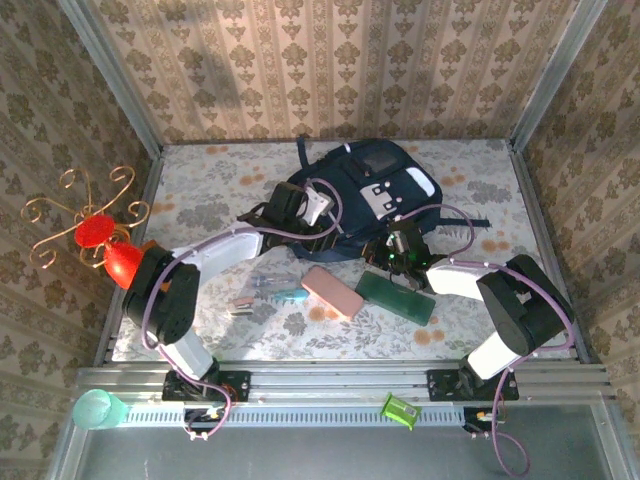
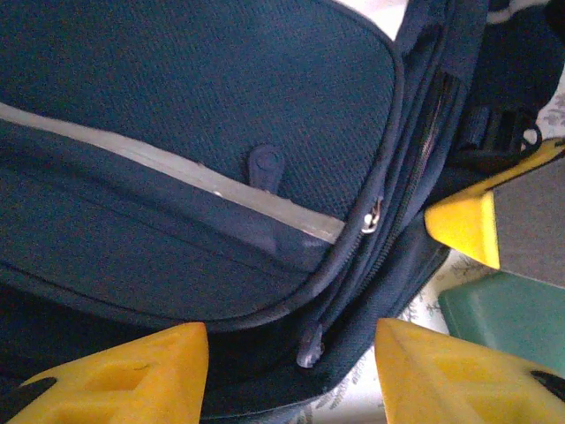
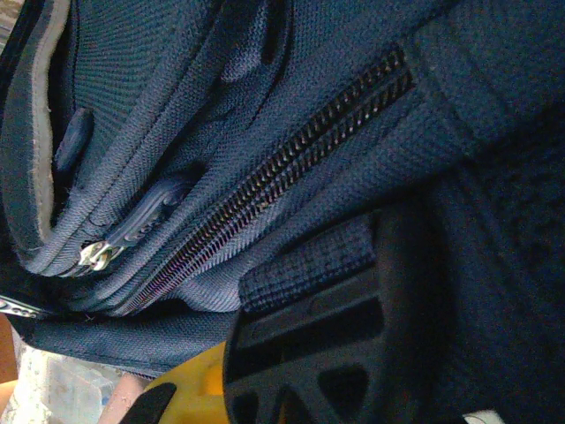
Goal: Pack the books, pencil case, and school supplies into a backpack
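Observation:
The dark navy backpack [image 1: 370,190] lies at the back middle of the table. My left gripper [image 1: 316,206] is at its left side, open. In the left wrist view its yellow fingers [image 2: 132,375] stand apart, with a zip pull [image 2: 309,344] loose between them. My right gripper [image 1: 398,248] is at the backpack's near edge, shut on its fabric beside a black strap buckle [image 3: 327,353]. The pink pencil case [image 1: 332,292] lies in front. The school supplies, a teal-handled tool [image 1: 284,293] and small sticks [image 1: 243,305], lie left of it. The books are out of view.
A dark green flat slab [image 1: 397,296] lies right of the pencil case, under the right arm. A red ornament on a gold wire stand [image 1: 100,235] is at the left wall. A teal cup [image 1: 95,408] and a small green object [image 1: 400,410] sit on the near rail.

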`<state>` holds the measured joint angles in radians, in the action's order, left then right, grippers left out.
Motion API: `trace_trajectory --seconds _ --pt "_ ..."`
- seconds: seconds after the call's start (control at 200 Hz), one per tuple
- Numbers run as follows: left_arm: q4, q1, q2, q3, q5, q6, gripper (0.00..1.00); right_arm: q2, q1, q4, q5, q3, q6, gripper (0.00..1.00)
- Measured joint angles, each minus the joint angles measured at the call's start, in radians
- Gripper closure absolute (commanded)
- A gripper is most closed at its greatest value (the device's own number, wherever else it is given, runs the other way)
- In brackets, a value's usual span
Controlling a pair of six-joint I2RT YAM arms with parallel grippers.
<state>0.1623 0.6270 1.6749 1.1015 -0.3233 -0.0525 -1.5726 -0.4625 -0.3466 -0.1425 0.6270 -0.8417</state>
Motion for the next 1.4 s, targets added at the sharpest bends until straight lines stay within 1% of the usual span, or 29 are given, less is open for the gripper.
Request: trace_trajectory --seconds 0.285,0.375,0.53,0.855,1.085,1.32,1.4 --pt "0.053 0.0 0.066 0.065 -0.03 0.0 0.56 0.0 0.0 0.007 0.0 0.0 0.002 1.0" --pt "0.062 0.0 0.075 0.069 -0.032 0.002 0.61 0.0 0.0 0.008 0.0 0.0 0.002 1.0" --pt "0.085 0.001 0.083 0.077 -0.032 0.008 0.6 0.0 0.002 0.014 0.0 0.0 0.002 1.0" --pt "0.098 0.001 0.083 0.078 -0.049 0.03 0.55 -0.002 0.007 0.013 -0.005 0.0 0.002 1.0" --pt "0.109 0.001 0.083 0.078 -0.07 0.036 0.58 -0.006 0.009 0.009 -0.008 0.0 0.002 1.0" --pt "0.142 0.001 0.083 0.081 -0.072 0.054 0.59 -0.007 0.011 0.007 -0.015 0.0 0.002 1.0" --pt "0.153 0.001 0.083 0.086 -0.072 0.057 0.61 -0.013 0.011 0.005 -0.016 0.0 0.001 1.0"
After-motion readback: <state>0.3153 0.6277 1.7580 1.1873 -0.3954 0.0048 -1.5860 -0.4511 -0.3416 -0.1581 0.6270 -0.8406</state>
